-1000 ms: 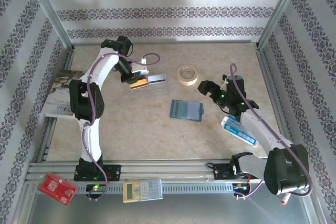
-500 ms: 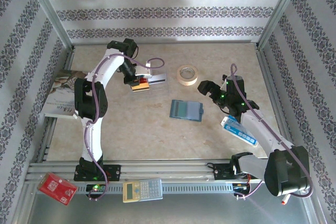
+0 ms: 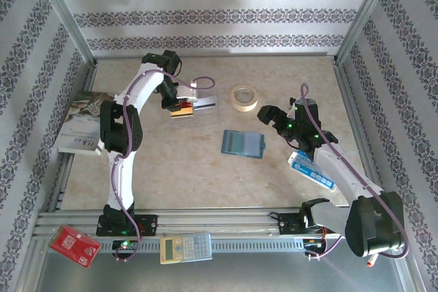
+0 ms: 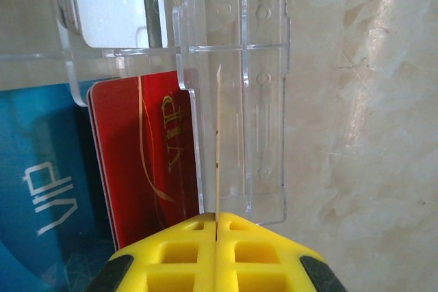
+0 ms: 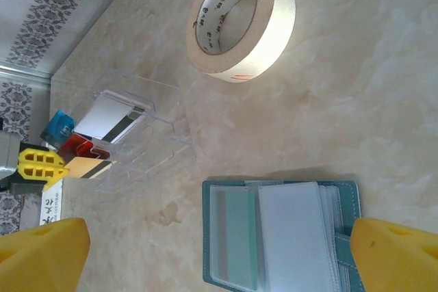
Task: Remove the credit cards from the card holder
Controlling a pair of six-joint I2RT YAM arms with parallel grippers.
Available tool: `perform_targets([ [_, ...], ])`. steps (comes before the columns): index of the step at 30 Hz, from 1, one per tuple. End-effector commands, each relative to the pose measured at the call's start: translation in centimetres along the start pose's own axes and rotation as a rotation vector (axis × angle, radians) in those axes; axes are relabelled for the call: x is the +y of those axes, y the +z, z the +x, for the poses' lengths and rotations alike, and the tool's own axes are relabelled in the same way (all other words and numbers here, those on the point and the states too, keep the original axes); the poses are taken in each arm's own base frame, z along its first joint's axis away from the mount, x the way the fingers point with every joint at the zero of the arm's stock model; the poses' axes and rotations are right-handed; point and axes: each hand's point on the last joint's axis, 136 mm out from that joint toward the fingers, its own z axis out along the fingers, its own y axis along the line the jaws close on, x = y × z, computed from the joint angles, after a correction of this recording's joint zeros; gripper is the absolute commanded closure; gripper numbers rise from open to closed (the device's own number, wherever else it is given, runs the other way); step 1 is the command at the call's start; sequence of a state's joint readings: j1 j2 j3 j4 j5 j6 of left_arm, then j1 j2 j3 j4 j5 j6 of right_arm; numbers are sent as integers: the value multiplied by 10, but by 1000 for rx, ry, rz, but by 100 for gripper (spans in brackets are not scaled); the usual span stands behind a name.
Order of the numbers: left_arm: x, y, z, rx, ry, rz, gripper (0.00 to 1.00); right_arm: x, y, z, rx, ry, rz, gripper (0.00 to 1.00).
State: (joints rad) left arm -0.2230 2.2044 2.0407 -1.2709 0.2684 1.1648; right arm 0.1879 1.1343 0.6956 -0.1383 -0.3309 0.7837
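1. The holder (image 3: pixel 243 143) lies open and flat in the middle of the worktop (image 3: pixel 198 172). One slot shows what looks like a teal card (image 5: pixel 235 237), so the task is likely unfinished.
2. Your right pincer (image 3: pixel 268 117) hangs over the holder's far right side. Its jaws are spread wide and hold nothing.
3. Farther back on the left sits a clear tray (image 3: pixel 200 106). It already has a blue card (image 4: pixel 41 196), a red card (image 4: pixel 147 162) and a silver card (image 4: pixel 109 5).
4. Your left pincer (image 4: pixel 217 222) is at the tray's left end, jaws pressed together on a gold card (image 5: pixel 82 167). The card reaches in over the tray, but you cannot tell whether it rests there yet.
5. The tape roll (image 3: pixel 243 96) stands farthest back, apart from the tray.
6. The step in hand looks like setting the gold card down.
   - First, part the left jaws and back off without nudging the tray.
   - Then bring the right pincer down on the teal card's exposed edge. The card is thin and sleeved, and the holder may slide unless it is pinned.
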Motion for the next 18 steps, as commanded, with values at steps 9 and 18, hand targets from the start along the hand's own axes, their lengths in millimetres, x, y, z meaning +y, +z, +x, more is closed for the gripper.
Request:
perform_targets([
  [9, -4, 13, -1, 32, -10, 49, 95, 4, -2, 4, 6, -3, -8, 2],
  [18, -8, -30, -27, -87, -28, 35, 76, 4, 0, 4, 7, -12, -2, 2],
])
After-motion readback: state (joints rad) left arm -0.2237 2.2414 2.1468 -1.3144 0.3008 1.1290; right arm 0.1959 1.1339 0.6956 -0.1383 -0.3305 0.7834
